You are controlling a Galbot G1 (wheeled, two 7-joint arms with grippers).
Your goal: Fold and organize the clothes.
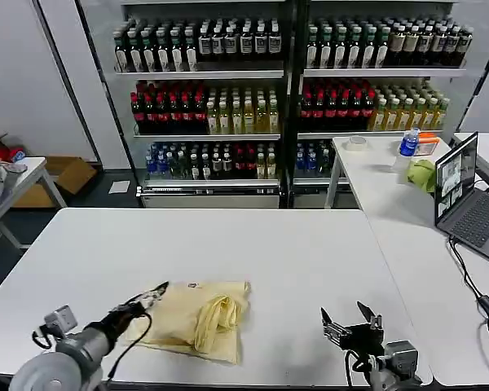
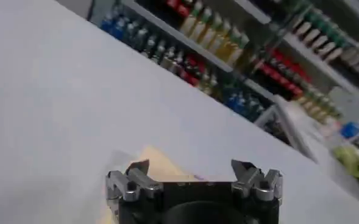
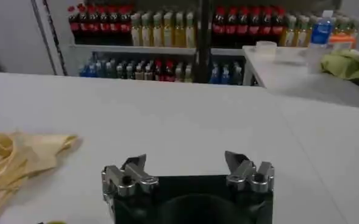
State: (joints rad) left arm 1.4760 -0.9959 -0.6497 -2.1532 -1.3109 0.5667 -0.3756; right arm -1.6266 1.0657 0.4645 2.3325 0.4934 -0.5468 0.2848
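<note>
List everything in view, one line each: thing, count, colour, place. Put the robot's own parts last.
T-shirt: one, pale yellow, folded and bunched on the near left of the white table.
Shelves of bottles: many, dark, red, yellow and blue, along the back wall.
Laptop: one, dark, open on the side table at right.
Lime-green cloth lump: one, on the side table behind the laptop.
Blue-capped bottle: one, far end of the side table.
Cardboard box: one, brown, on the floor at far left.
Left gripper: one, black, open, at the shirt's left edge.
Right gripper: one, black, open, over bare table right of the shirt.
</note>
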